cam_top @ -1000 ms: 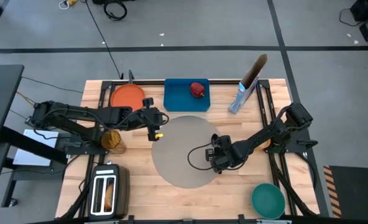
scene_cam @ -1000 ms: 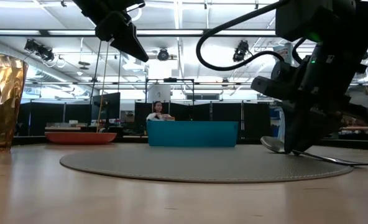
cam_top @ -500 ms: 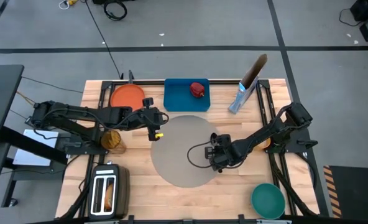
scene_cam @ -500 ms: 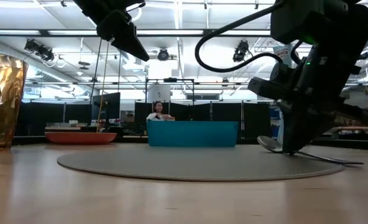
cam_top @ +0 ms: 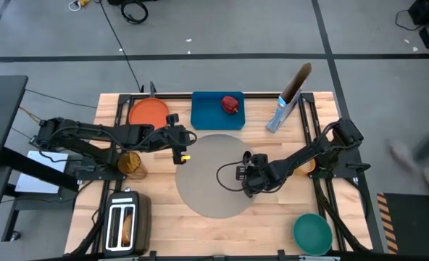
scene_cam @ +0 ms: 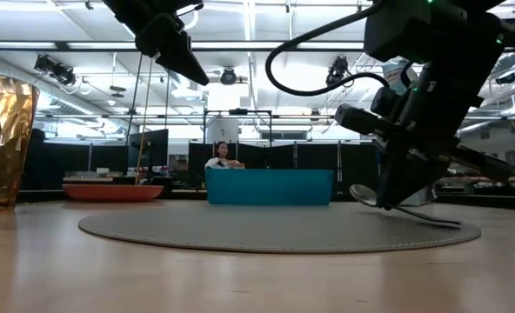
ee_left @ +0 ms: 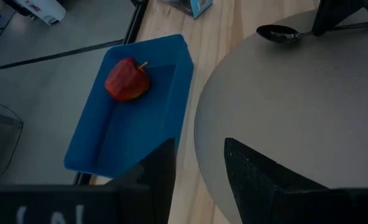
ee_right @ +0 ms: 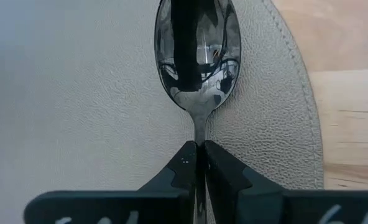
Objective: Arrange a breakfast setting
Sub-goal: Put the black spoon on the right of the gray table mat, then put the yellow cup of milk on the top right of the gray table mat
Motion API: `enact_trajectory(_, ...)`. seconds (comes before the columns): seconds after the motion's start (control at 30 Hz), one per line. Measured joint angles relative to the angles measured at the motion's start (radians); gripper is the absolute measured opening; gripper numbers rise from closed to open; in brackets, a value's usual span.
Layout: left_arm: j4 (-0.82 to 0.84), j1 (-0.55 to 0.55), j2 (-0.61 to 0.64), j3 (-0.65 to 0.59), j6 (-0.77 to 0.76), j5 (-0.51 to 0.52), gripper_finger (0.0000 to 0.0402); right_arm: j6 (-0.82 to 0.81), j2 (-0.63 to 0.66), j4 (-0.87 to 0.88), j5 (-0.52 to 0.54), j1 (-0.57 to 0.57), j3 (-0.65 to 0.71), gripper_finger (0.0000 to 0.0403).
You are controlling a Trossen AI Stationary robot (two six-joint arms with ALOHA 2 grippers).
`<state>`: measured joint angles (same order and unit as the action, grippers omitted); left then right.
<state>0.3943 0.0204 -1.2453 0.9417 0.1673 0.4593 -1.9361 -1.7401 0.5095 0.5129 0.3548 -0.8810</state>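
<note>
Right pincer [ee_right: 197, 155] shifted leftward (still clamped on shiny metal spoon [ee_right: 198, 53]) over round grey mat [cam_top: 214, 176]; left pincer [ee_left: 196, 163] hovers apart.

Grey mat [cam_top: 214, 174] with a fine pebbled grain (clearest in the right wrist view). Shiny silver spoon [ee_right: 197, 56]. Red apple [cam_top: 231, 104] in a bright blue tray [cam_top: 207, 112]. Orange plate [cam_top: 148, 112]. Teal bowl [cam_top: 312, 232]. Amber, faceted cup [cam_top: 130, 162], possibly translucent. Pale wood table [cam_top: 164, 210].
</note>
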Motion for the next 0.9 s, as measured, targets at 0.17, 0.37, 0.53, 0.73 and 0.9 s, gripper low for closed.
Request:
enact_trajectory(0.17,0.000,0.000,0.000,0.000,0.000,0.000,0.0144,0.021,0.000,0.000,-0.016,-0.012,0.000,0.0049)
enact_trajectory(0.37,-0.001,0.000,0.000,0.000,-0.005,0.000,0.0144,0.030,0.000,0.000,-0.013,-0.012,0.000,0.0071)
enact_trajectory(0.53,-0.002,0.005,0.000,0.000,-0.027,0.000,0.0144,0.096,0.042,0.035,0.030,-0.012,0.000,0.0095)
enact_trajectory(0.73,-0.043,0.041,0.000,0.000,-0.030,-0.059,0.0144,0.285,0.210,0.134,0.077,-0.012,-0.001,0.0109)
enact_trajectory(0.9,-0.121,0.070,0.000,0.000,-0.051,-0.182,0.0144,0.475,0.355,0.192,0.021,-0.012,-0.025,0.0105)
